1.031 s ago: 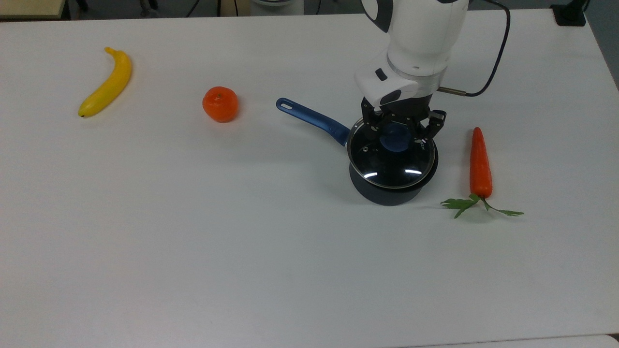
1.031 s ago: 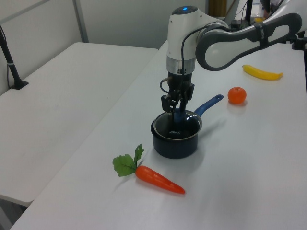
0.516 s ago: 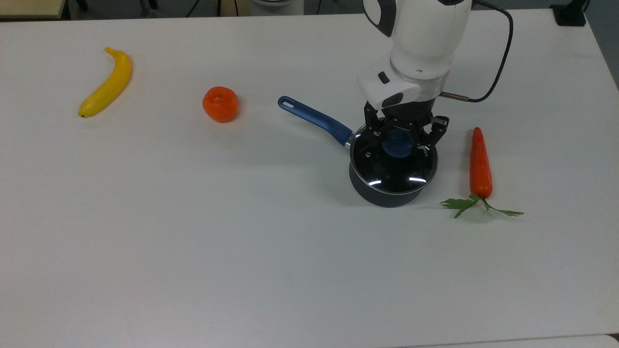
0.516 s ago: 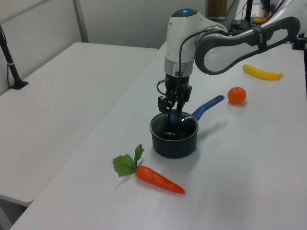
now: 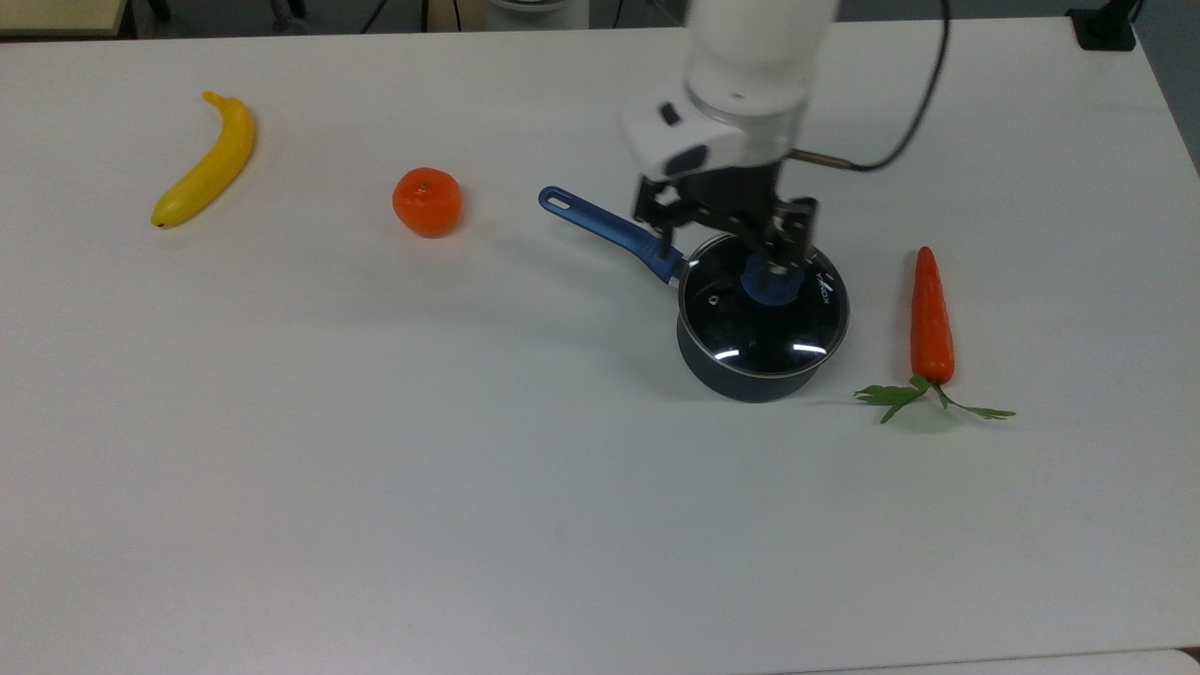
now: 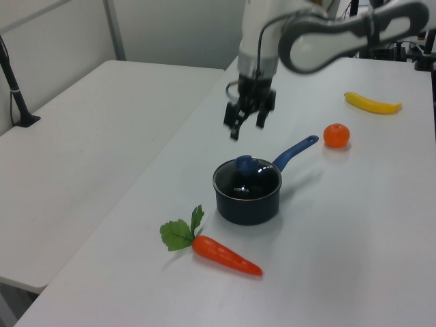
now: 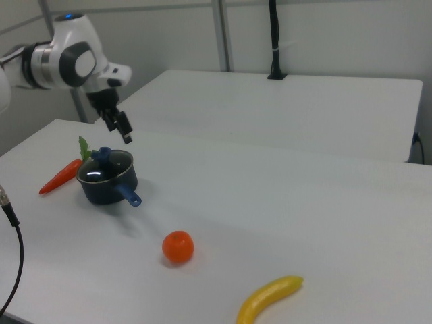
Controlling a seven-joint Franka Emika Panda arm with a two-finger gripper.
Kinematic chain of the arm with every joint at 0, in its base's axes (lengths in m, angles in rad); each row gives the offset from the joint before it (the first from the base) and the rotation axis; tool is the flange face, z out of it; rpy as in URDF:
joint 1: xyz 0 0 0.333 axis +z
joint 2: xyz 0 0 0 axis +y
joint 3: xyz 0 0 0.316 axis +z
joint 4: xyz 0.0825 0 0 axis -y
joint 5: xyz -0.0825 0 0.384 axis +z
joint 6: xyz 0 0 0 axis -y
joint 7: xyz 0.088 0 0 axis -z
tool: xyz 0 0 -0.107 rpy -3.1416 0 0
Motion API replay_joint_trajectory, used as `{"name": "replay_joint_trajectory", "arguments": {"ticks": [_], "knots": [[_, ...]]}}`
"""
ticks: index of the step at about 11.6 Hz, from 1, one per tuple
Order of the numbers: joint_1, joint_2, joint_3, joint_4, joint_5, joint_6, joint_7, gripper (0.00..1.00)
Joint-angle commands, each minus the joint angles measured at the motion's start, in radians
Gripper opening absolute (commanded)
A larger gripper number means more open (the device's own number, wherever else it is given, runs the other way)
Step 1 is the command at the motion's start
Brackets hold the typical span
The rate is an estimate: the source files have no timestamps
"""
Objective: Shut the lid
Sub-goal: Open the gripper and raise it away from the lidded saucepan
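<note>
On the white table (image 5: 375,469) nearest the top view's camera sits the saucepan (image 5: 759,370), the lid (image 5: 764,323) seated flat on it (blue knob up). Above hangs the gripper (image 6: 246,121), fingers spread, empty. Carrot (image 5: 931,319) lies beside, orange (image 5: 427,201) farther.

Below my black gripper (image 5: 724,246) sit a clear glass lid with blue knob (image 5: 764,317), dark saucepan with blue handle (image 5: 750,380), orange carrot with green leaves (image 5: 931,319), orange tangerine (image 5: 427,202), yellow banana (image 5: 208,162).
</note>
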Motion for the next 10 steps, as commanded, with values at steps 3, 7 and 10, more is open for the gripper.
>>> {"name": "replay_joint_trajectory", "arguments": {"ticks": [3,7,10], "knots": [[-0.417,-0.297,0.18,-0.144,-0.005,-0.282,-0.375,1.0],[-0.591,-0.412,0.222,-0.231,-0.009,-0.285,-0.494,1.0],[-0.617,-0.381,0.221,-0.217,-0.023,-0.281,-0.506,1.0]]}}
